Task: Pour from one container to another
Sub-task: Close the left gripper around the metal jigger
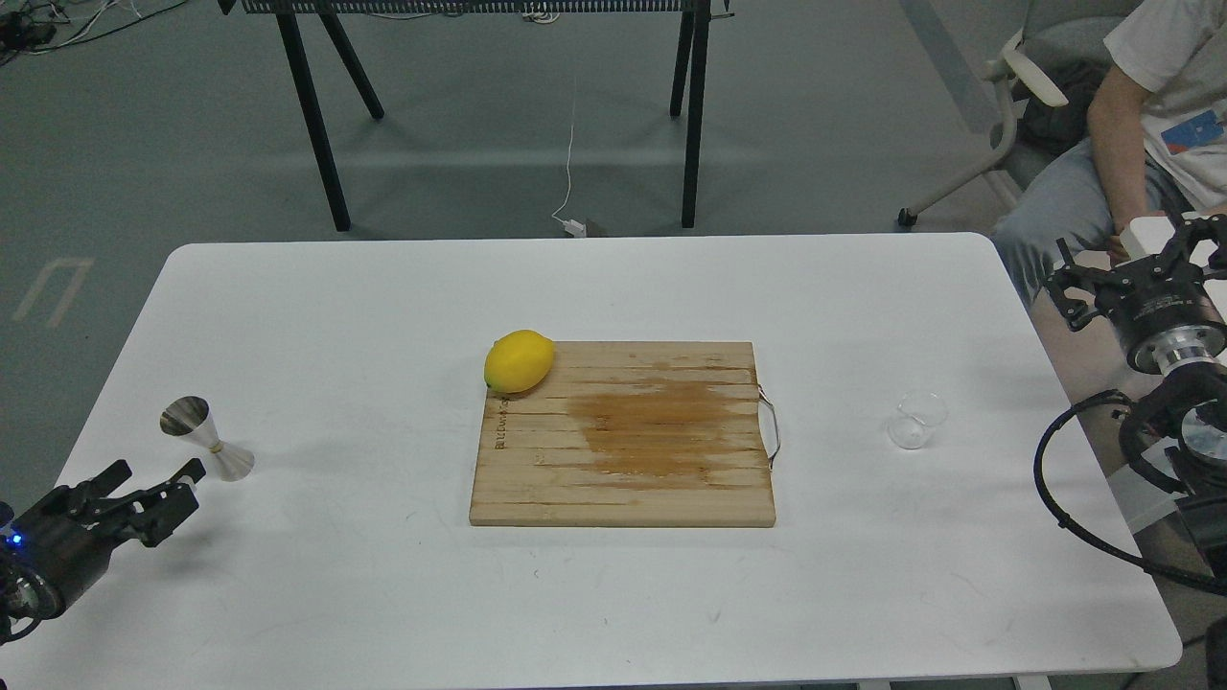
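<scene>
The steel jigger (207, 439) stands on the white table (383, 297) near its left edge, tilted as seen from here. My left gripper (151, 476) hovers just in front of the jigger and a little to its left, open and empty, not touching it. The small clear glass cup (917, 420) sits on the table's right side, to the right of the cutting board. My right gripper (1127, 257) is beyond the table's right edge, behind and to the right of the cup, open with nothing between its fingers.
A wooden cutting board (623, 436) with a wet stain and a metal handle lies mid-table. A yellow lemon (519, 361) rests on its back left corner. A seated person (1141, 134) is at the far right, close to my right arm. A black-legged table (326, 115) stands behind.
</scene>
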Controlling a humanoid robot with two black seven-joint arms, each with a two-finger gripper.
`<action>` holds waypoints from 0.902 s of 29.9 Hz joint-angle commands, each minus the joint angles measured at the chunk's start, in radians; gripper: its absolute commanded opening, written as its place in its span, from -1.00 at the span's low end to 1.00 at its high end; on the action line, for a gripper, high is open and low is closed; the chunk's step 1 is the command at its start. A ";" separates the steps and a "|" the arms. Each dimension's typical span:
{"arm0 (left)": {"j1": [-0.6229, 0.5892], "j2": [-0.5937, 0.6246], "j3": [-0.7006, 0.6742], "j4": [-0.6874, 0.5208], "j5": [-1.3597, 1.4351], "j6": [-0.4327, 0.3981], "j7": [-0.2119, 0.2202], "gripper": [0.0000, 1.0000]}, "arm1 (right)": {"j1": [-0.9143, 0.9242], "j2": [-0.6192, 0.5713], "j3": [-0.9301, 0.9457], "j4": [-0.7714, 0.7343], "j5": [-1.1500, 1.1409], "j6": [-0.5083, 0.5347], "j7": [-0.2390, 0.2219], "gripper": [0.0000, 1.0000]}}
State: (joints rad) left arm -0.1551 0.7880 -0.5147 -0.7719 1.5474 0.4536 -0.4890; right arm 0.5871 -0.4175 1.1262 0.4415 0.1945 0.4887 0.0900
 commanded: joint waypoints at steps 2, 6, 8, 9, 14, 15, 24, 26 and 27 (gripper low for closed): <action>-0.035 -0.038 0.027 0.046 0.045 0.016 0.000 0.86 | -0.003 -0.003 0.001 0.000 0.000 0.000 0.000 0.98; -0.060 -0.073 0.033 0.055 0.094 0.030 0.000 0.85 | 0.000 -0.001 0.001 0.000 0.000 0.000 0.000 0.98; -0.066 -0.088 0.033 0.074 0.096 0.030 0.000 0.86 | 0.000 -0.001 0.000 0.003 0.000 0.000 0.000 0.98; -0.072 -0.096 0.033 0.088 0.096 0.028 0.000 0.85 | 0.000 -0.001 0.000 0.005 0.002 0.000 0.000 0.98; -0.109 -0.148 0.050 0.206 0.096 0.030 0.000 0.82 | 0.000 -0.004 0.001 0.016 0.002 0.000 -0.001 0.98; -0.116 -0.154 0.057 0.221 0.094 0.030 0.000 0.81 | 0.000 -0.004 0.001 0.020 0.002 0.000 0.000 0.99; -0.139 -0.171 0.074 0.229 0.092 0.035 0.000 0.43 | 0.000 0.000 0.000 0.022 0.000 0.000 0.000 0.98; -0.142 -0.171 0.074 0.229 0.092 0.035 0.000 0.37 | 0.000 -0.001 0.000 0.022 0.000 0.000 0.000 0.99; -0.142 -0.171 0.074 0.229 0.092 0.035 0.000 0.34 | 0.000 -0.003 0.000 0.022 0.000 0.000 0.000 0.98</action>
State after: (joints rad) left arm -0.2938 0.6177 -0.4403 -0.5431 1.6398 0.4887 -0.4886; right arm 0.5875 -0.4179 1.1256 0.4632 0.1948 0.4887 0.0904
